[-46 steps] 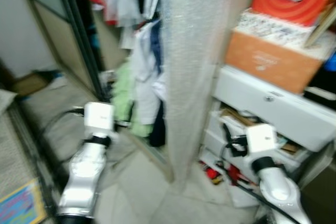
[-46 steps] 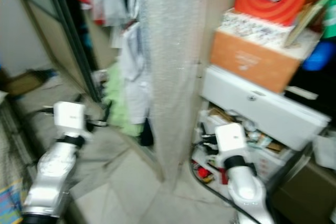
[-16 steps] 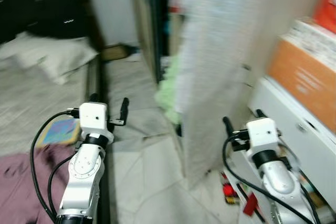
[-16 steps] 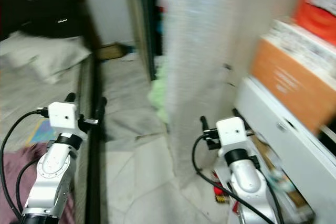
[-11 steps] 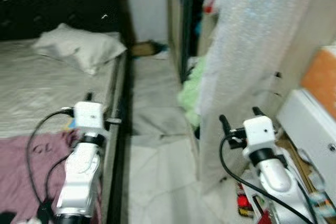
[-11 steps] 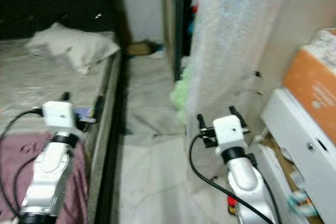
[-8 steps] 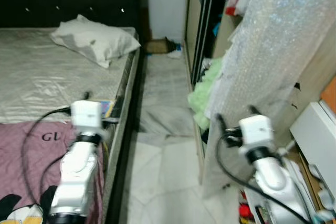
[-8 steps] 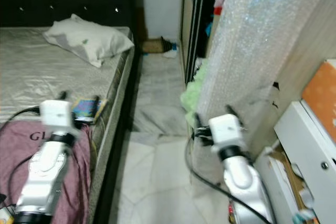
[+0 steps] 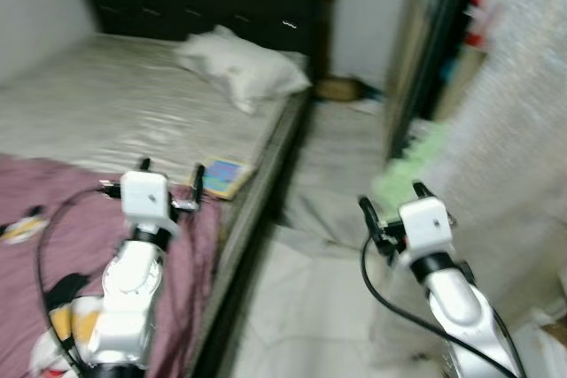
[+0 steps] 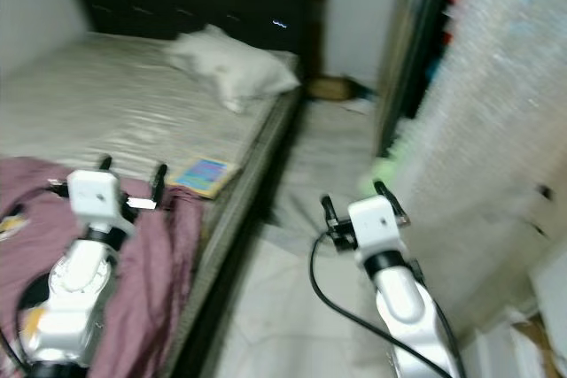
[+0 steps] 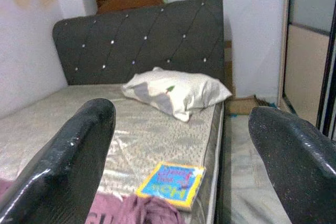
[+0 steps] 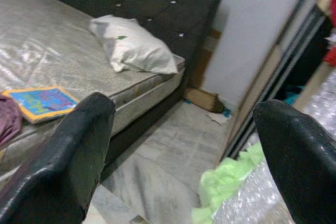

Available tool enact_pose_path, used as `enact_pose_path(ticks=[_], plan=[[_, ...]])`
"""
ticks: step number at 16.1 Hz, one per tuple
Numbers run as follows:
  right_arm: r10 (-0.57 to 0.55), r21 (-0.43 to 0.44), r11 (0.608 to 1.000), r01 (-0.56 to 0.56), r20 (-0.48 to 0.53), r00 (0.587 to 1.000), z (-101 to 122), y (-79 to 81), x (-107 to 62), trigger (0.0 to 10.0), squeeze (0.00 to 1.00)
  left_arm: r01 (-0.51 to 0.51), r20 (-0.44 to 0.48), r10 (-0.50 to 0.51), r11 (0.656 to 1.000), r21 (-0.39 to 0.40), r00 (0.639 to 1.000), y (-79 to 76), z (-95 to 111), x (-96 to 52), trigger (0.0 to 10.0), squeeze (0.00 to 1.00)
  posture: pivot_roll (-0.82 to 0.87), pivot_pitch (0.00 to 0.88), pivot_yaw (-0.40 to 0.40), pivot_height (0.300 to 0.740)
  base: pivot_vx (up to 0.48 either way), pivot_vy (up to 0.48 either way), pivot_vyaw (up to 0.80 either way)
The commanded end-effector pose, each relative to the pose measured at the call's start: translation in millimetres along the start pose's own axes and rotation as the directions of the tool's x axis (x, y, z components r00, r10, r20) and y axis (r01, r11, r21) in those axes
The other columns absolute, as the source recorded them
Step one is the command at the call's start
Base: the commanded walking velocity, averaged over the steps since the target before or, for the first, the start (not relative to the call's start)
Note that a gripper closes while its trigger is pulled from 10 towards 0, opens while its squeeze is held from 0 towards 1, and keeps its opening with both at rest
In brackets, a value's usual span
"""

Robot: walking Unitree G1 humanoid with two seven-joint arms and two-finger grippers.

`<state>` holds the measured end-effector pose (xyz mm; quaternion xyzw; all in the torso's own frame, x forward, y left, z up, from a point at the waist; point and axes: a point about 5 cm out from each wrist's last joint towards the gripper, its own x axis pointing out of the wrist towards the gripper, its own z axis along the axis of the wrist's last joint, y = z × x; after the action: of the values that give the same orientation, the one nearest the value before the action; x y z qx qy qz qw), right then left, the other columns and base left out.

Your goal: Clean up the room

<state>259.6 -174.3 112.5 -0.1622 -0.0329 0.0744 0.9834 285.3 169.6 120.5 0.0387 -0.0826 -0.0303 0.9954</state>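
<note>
I face a bed with a plastic-wrapped mattress and a dark tufted headboard. My left gripper hangs above the near part of the bed, its 2 fingers spread wide and holding nothing. My right gripper hangs over the tiled floor beside the bed, its fingers also spread wide and empty.

On the mattress a white pillow lies near the headboard. A colourful book lies flat close to the mattress edge, just ahead of my left gripper. A maroon cloth with printing on it covers the near part of the bed, beneath my left arm, and its bunched edge lies just beside the book.

To my right hangs some light green fabric, next to a tall sheet of bubble wrap. Beyond it stands a wardrobe with a dark sliding-door frame, red and blue things hanging inside. A small brown box lies on the floor at the far end of the aisle. The head views are blurred.
</note>
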Motion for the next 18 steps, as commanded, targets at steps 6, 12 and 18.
enact_pose_path(ticks=[6, 12, 18], plan=[[0.004, 0.006, 1.000, -0.004, 0.007, 1.000, 1.3, 2.0, 1.5, 10.0, 0.00, 0.012, 0.013, -0.012, 1.000, 0.016, 1.000, 0.1, 4.3, 2.3, 10.0, 0.00, -0.07, 0.000, -0.001, 0.740, 0.000, 0.000, 0.80], [0.006, 0.002, 1.000, -0.006, 0.009, 1.000, 0.7, 1.4, 4.3, 10.0, 0.00, 0.019, 0.015, -0.019, 1.000, 0.010, 1.000, -2.8, 4.6, 3.2, 10.0, 0.00, -0.08, 0.000, -0.007, 0.740, 0.000, 0.000, 0.80], [0.005, -0.003, 1.000, -0.005, 0.008, 1.000, -0.9, 0.2, 4.6, 10.0, 0.00, 0.020, 0.014, -0.020, 1.000, 0.006, 1.000, -4.1, 4.4, 3.6, 10.0, 0.00, -0.08, 0.000, -0.008, 0.740, 0.000, 0.000, 0.80]])
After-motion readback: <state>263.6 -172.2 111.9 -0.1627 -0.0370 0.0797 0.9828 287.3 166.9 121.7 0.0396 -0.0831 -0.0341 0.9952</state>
